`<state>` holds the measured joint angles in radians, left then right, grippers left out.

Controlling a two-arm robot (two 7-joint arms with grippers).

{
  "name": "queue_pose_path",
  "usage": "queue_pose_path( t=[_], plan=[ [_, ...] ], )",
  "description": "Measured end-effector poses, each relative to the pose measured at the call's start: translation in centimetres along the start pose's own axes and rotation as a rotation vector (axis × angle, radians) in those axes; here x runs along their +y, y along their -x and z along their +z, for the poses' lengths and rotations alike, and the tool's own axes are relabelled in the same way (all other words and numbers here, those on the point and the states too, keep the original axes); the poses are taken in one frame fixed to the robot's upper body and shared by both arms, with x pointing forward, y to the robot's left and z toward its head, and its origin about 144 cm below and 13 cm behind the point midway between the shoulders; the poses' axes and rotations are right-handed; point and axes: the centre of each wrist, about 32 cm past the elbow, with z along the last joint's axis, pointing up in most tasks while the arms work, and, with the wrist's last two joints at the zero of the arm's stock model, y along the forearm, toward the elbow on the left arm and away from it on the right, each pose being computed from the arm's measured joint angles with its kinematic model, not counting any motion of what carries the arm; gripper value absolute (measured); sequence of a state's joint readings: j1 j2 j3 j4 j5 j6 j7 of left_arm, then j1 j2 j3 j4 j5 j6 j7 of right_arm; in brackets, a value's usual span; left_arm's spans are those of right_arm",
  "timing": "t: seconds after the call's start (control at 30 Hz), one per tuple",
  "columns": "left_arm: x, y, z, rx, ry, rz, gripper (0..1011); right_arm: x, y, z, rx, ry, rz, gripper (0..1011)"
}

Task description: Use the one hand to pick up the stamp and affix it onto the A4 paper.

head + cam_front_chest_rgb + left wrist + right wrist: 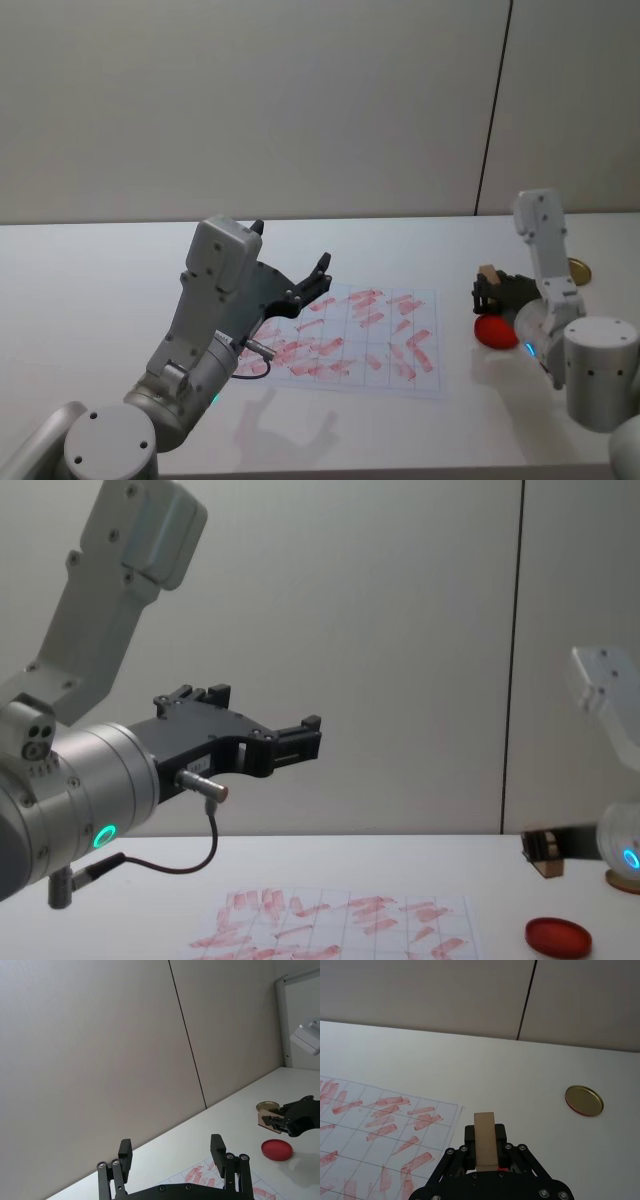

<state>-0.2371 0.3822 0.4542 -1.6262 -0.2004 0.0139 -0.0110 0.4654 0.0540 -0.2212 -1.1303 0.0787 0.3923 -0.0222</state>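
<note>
Gripping the stamp (485, 1140), right gripper (485, 1146) above ink pad (495, 331), no legible writing

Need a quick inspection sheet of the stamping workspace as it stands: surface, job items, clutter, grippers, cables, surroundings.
Surface: white table, bare apart from the items below.
Job's things: A4 paper flat near centre, its grid full of red marks; stamp held off the paper, to its right; red ink pad right of the paper.
Clutter: gold lid farther right.
Grippers: right gripper shut on the stamp, above the ink pad; left gripper open, raised over the paper's left part.
Cables: black cable looping under the left arm.
Surroundings: plain grey wall panels.
</note>
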Motion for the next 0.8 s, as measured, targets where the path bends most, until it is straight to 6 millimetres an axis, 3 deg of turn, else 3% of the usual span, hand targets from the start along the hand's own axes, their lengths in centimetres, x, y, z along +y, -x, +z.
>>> queue_pose_path(
  t=[0.8],
  plan=[
    [0.0, 0.0, 0.0, 0.000, 0.000, 0.000, 993, 2.9, -1.9, -2.9, 0.041, 0.090, -0.036, 216]
  ],
)
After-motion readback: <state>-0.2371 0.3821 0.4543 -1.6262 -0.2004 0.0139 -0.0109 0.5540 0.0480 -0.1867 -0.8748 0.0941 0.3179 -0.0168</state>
